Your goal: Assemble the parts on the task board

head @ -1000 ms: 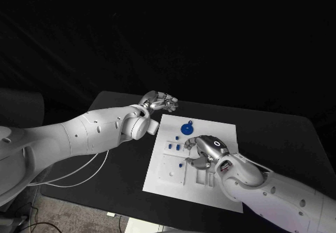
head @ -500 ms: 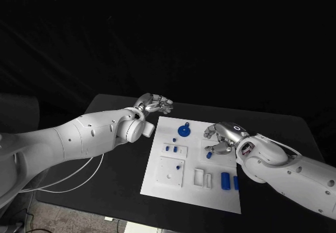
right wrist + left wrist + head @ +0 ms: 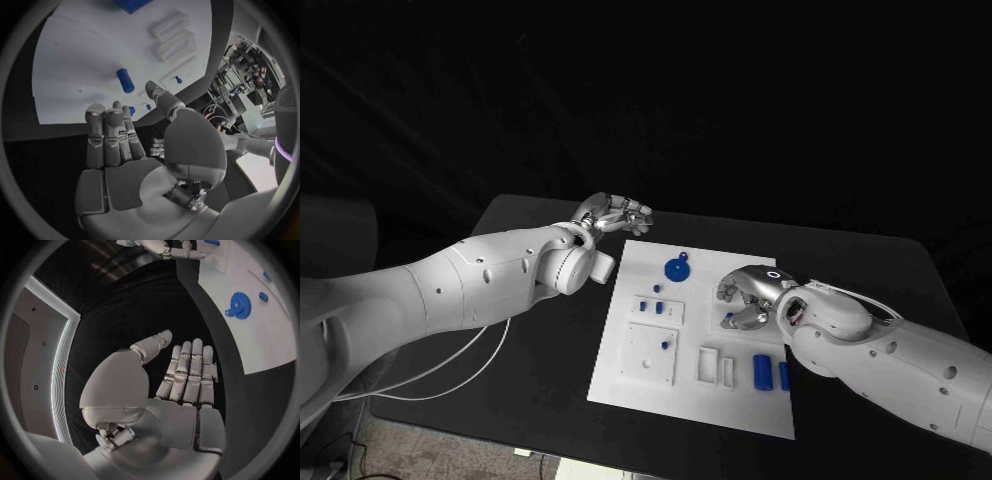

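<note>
The board (image 3: 678, 375) sat mid-frame in the head view, with a blue gear (image 3: 676, 269) near its upper edge, a small blue peg (image 3: 731, 321) just under the right hand (image 3: 750, 293), and two blue blocks (image 3: 764, 370) toward the lower right. The right hand hovered over the board's right side, fingers bent downward, holding nothing. The left hand (image 3: 613, 212) hung off the board's upper-left corner, flat, fingers together and empty.

My guess was these parts were hard plastic, light and a bit slick. I'd have pinched the peg (image 3: 125, 80) across its round sides and taken the gear (image 3: 237, 305) by its rim.
</note>
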